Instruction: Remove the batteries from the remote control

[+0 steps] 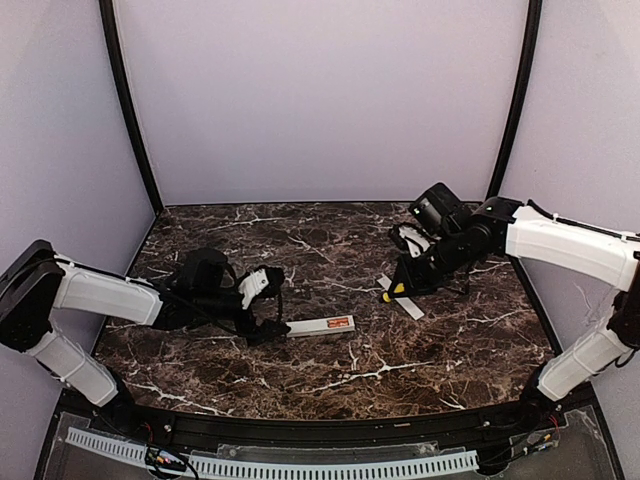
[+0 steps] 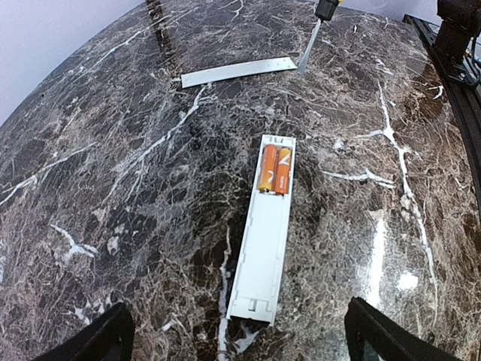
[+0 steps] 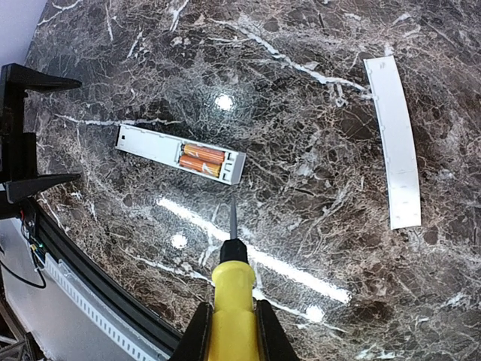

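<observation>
Currently, the slim white rectangular remote control (image 1: 322,325) lies flat, recess up, near the middle of the dark, white-veined marble tabletop (image 1: 400,370), well clear of every edge. Two small orange cylindrical batteries (image 2: 274,170) sit side by side in its open compartment; their print is too small to read. The left gripper (image 2: 240,337) stands wide, straddling the remote's end. The right gripper (image 3: 231,335) clamps a yellow-handled screwdriver (image 3: 231,289). A flat white strip (image 3: 394,143) lies apart. Pale lilac walls (image 1: 320,100) enclose the table.
</observation>
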